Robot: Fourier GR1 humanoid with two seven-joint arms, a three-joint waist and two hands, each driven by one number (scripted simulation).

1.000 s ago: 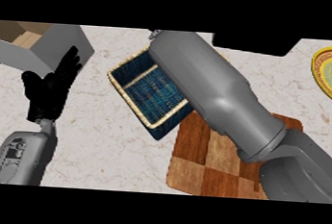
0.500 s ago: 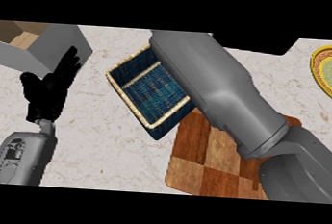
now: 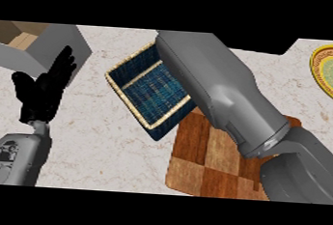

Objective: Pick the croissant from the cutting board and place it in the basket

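The blue woven basket (image 3: 151, 91) with a pale gold rim lies at the middle of the counter, tilted on a diagonal. A checkered wooden cutting board (image 3: 207, 169) sits just below and right of it. My right forearm (image 3: 221, 93) crosses both from the lower right and runs to the upper edge, where the hand is cut off from sight. No croissant shows anywhere; the forearm hides part of the board and the basket's right side. My left hand (image 3: 46, 90) rests open at the left, fingers up, holding nothing.
A grey and tan box (image 3: 32, 46) stands at the upper left, close to my left fingertips. A yellow and green plate (image 3: 327, 71) with something dark on it lies at the right edge. A black object (image 3: 263, 43) sits at the back.
My right forearm has swung a little steeper, its elbow shifting slightly left over the cutting board. The left hand has shifted slightly left; the basket and board have not moved.
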